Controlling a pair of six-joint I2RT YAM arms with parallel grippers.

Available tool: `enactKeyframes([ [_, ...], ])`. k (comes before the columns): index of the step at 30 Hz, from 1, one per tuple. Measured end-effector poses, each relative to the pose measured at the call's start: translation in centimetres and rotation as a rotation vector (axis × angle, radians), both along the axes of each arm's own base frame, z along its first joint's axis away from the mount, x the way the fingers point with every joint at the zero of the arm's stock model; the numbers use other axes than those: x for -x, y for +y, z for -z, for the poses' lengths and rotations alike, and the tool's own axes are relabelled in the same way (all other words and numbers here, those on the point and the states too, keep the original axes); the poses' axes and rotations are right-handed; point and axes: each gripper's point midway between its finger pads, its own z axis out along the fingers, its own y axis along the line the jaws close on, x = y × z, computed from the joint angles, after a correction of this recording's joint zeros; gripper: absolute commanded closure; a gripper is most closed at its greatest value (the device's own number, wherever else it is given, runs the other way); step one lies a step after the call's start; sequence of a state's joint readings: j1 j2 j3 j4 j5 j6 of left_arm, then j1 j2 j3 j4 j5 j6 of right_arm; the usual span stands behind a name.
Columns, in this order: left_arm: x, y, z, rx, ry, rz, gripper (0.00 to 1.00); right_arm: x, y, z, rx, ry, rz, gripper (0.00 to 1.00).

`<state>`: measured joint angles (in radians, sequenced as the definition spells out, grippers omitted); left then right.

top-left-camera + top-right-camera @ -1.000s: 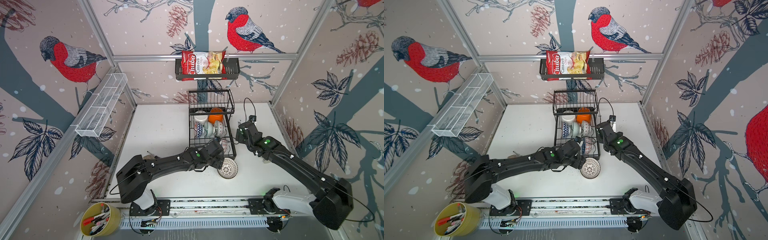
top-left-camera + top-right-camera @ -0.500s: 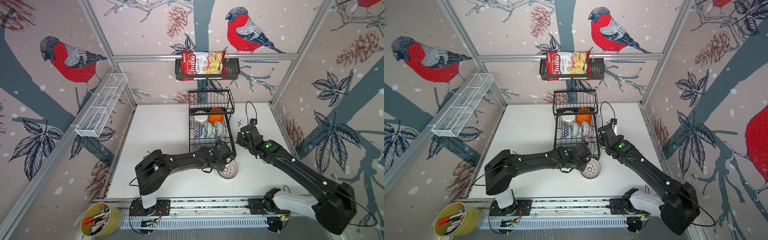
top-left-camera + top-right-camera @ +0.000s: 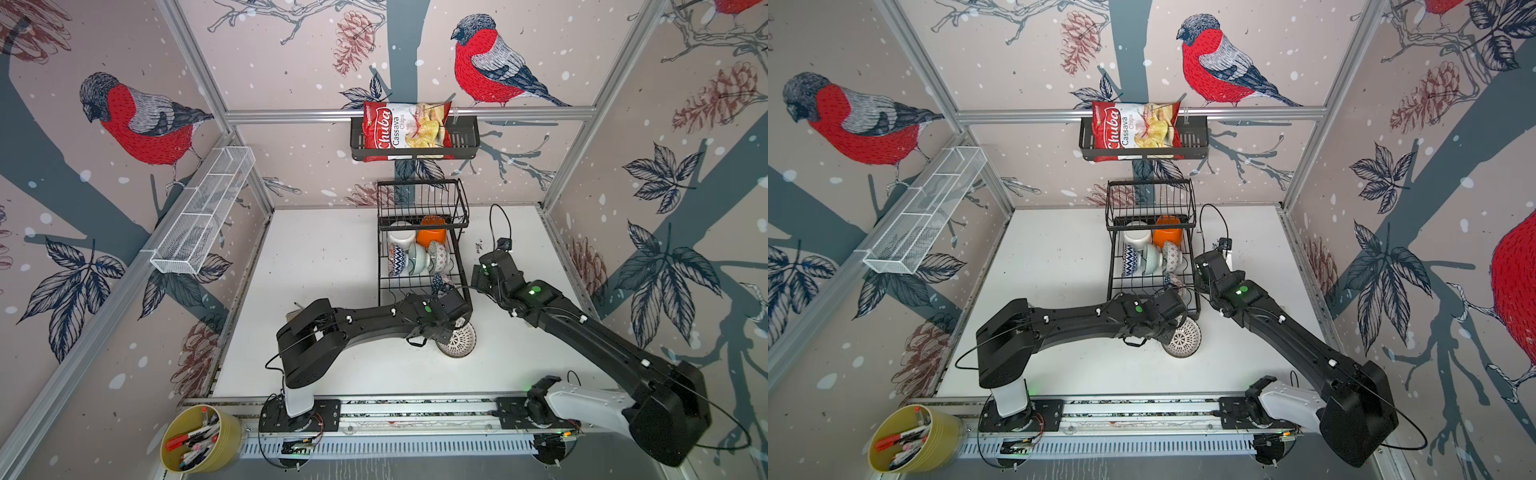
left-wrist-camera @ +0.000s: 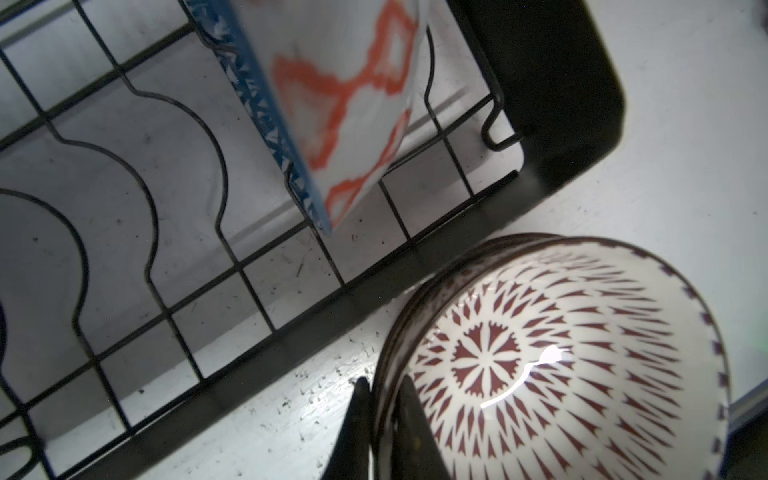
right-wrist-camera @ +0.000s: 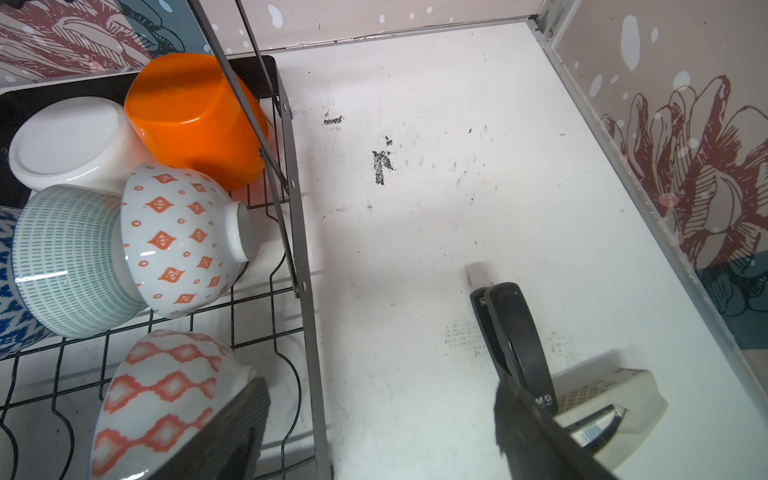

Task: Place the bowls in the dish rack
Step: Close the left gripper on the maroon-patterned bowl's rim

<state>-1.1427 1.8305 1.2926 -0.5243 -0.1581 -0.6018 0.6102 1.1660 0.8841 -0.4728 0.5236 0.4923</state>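
Your left end effector (image 4: pixel 384 419) is pinched shut on the rim of the red-patterned bowl (image 4: pixel 561 353). One finger (image 4: pixel 359 419) sits outside the wall and its mate inside, with only the rim between them. That bowl stands mouth-up on the worktop (image 3: pixel 324 270), just outside the dish rack (image 3: pixel 379 266) at its near right corner. You cannot tell whether it touches the tray's edge. In both top views the left arm reaches across the front of the rack and covers part of the bowl. Your right end effector (image 5: pixel 378 338) stands wide open and has hold of nothing. One of its fingers is over the rack, right beside the orange-lattice bowl (image 5: pixel 162 395), and the other is over bare worktop, with the rack's side rail running between them. You cannot tell whether that first finger touches the bowl. The orange-lattice bowl stands on edge among the curved wire dividers, closest to that corner. Farther back, three bowls lie on their sides, pressed together in a row: the blue zigzag bowl (image 5: pixel 12 307), the green-dashed bowl (image 5: pixel 70 257) and the orange-diamond bowl (image 5: pixel 178 237). Behind them, under the raised basket tier (image 3: pixel 419 199), the white bowl (image 5: pixel 62 141) lies beside the orange plastic bowl (image 5: pixel 195 116).
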Motion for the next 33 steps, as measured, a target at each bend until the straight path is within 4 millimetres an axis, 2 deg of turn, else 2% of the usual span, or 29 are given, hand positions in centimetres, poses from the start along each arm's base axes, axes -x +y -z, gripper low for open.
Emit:
enactKeyframes([
  [5,0.1,0.1,-0.2,0.004,-0.002,0.001,1.00,0.0,0.1,0.1,0.000,0.003,-0.002,0.15],
  [22,0.4,0.6,-0.6,0.027,-0.011,0.005,1.00,-0.1,0.3,0.8,0.010,0.025,-0.006,0.15],
  [33,0.8,0.3,-0.4,0.108,0.033,0.026,1.00,-0.1,0.5,1.2,0.008,0.039,-0.014,0.15],
])
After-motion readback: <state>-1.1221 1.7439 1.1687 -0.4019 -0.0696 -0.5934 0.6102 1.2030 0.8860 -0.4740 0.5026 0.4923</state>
